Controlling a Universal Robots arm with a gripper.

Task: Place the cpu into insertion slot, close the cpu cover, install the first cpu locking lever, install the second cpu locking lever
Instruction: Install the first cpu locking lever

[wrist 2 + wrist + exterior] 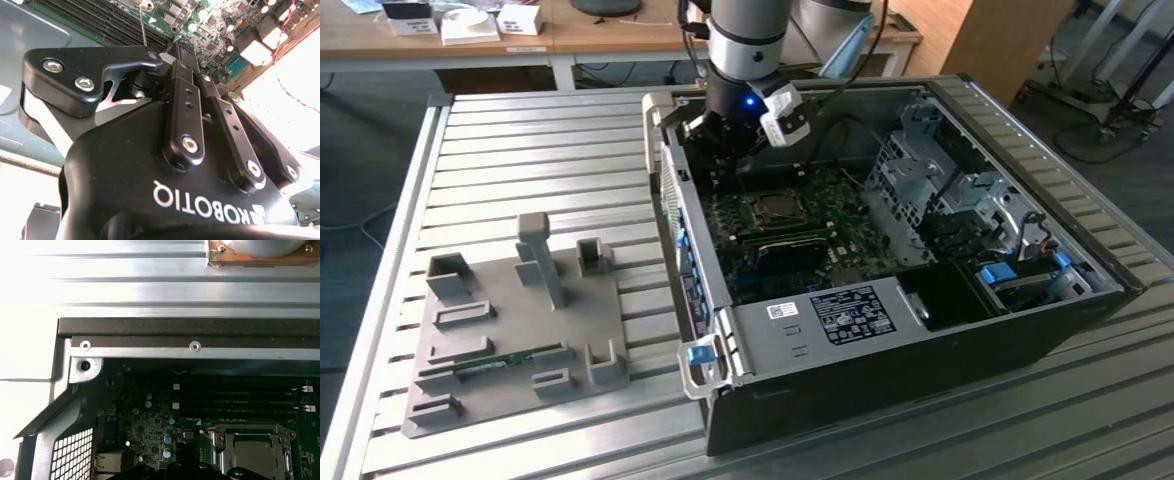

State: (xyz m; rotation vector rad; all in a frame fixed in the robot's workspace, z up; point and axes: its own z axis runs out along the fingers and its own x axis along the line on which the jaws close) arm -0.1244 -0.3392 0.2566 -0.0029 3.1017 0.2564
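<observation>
The green motherboard point(841, 225) lies inside the open computer case. On it the insertion slot point(773, 209) holds the cpu point(255, 454), whose dull silver top shows through the window of the cpu cover point(219, 442). The cover lies flat over the chip. My gripper point(718, 148) hangs inside the case just beyond the slot, toward the case's far wall. In the second wrist view the gripper point(172, 50) is shut, its black fingers point(183, 100) converging. A thin metal locking lever point(143, 27) stands up right beside the fingertips. I cannot tell whether it is pinched.
Long black memory slots point(235, 399) run beside the socket. A grey box with a white label point(843, 312) sits at the case's near end, and drive cages point(947, 190) at the exterior view's right. A grey fixture plate point(514, 320) lies on the slatted table.
</observation>
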